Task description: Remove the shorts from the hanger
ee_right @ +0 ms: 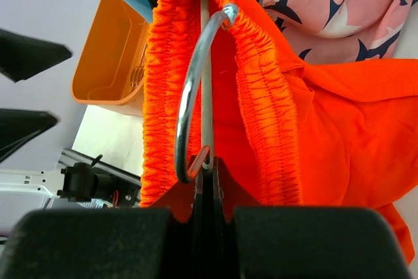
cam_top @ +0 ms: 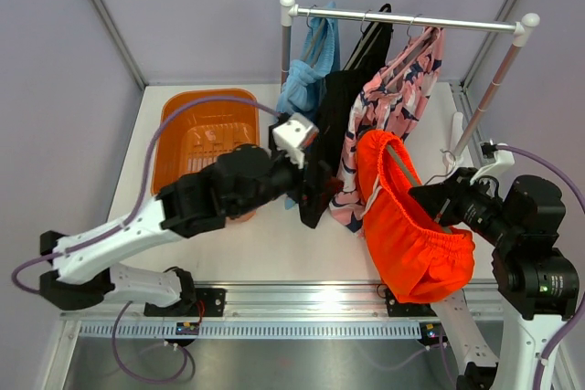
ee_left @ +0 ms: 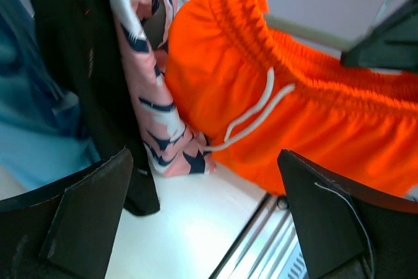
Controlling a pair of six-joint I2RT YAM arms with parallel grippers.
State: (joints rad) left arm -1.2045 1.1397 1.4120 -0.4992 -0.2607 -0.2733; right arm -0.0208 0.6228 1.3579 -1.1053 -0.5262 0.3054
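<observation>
two grippers share this job. the right gripper is pinched narrow on the wire hanger, holding it out over the table in front of the clothes rail. the orange shorts hang from that hanger with their elastic waistband looped over the wire and the rest sagging below. this probably keeps the hanger fixed so the cloth can be pulled off it.

the left gripper stands wide with nothing between its fingers. it sits high beside the hem of the black shorts and faces the orange shorts' white drawstring, likely lined up to take that fabric.

on the rail hang the light blue shorts, the black pair and the pink patterned shorts. an orange basket waits on the table's left side.

most of the hanger is buried in the waistband, so which part the right fingers grip is unclear, perhaps the neck below the hook. from above, the left fingertips are lost against the black cloth.
</observation>
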